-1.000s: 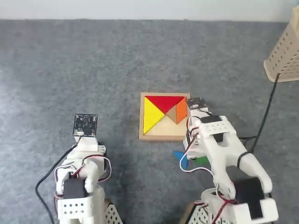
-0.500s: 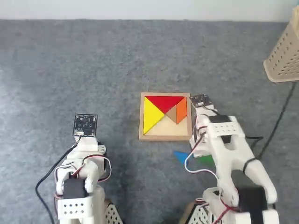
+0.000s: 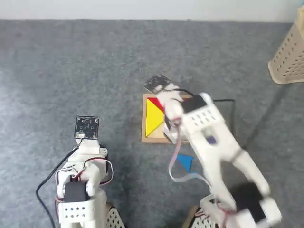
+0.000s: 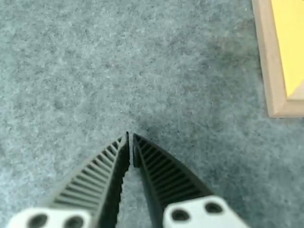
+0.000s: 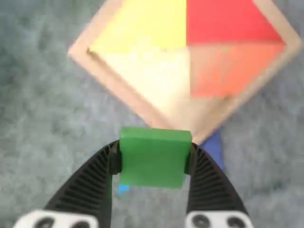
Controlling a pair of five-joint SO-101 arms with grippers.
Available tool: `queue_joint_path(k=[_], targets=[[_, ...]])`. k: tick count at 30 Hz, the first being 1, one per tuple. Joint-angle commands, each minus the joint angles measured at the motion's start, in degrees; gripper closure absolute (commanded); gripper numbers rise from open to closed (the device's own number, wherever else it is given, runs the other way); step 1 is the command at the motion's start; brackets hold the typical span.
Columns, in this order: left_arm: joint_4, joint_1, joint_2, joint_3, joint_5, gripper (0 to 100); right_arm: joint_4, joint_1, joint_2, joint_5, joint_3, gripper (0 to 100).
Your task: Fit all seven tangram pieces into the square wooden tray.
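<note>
Left claw [image 4: 129, 138] is closed on nothing, low over the desk [image 4: 71, 71] at 8 o'clock of the tray [image 3: 144, 124]. The blue piece [image 3: 184, 162] lies loose at the tray's 5 o'clock. Right claw [image 5: 153, 152] pinches the green piece [image 5: 152, 167] by two opposite edges, about over the tray's near rim. My read: light, rigid painted wood, likely slick. Grip centred on parallel edges, or it'll twist. The yellow piece [image 5: 142, 28], red piece [image 5: 223, 21] and orange piece [image 5: 228, 66] sit in the tray.

Green piece [image 5: 153, 157] in right pincer [image 5: 153, 153] — wooden tray [image 5: 152, 85] partly filled
</note>
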Motion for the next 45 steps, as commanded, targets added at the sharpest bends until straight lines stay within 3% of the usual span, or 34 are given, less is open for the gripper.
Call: queue_joint_path(k=[1, 7, 14, 22, 33, 38, 45], targets=[[0.26, -0.18, -0.97, -0.66, 0.53, 99, -1.71, -0.57, 12.44, 0.88, -11.52, 94.2], [0.26, -0.18, -0.97, -0.66, 0.53, 99, -1.71, -0.57, 26.68, 5.01, -22.15, 93.9], [0.26, -0.18, -0.97, -0.66, 0.53, 99, -1.89, -1.54, 28.44, 5.27, -23.38, 93.5], [0.26, -0.18, -0.97, -0.66, 0.53, 99, -1.89, -1.54, 28.44, 4.92, -23.47, 76.4], [0.26, -0.18, -0.97, -0.66, 0.53, 99, -1.36, -1.27, 18.59, 2.2, -23.82, 76.3], [0.26, -0.18, -0.97, -0.66, 0.53, 99, -2.42, -1.54, 11.91, 2.2, -17.93, 76.8], [0.26, -0.18, -0.97, -0.66, 0.53, 99, -9.36, -2.24, 8.57, 2.2, -6.42, 85.0]])
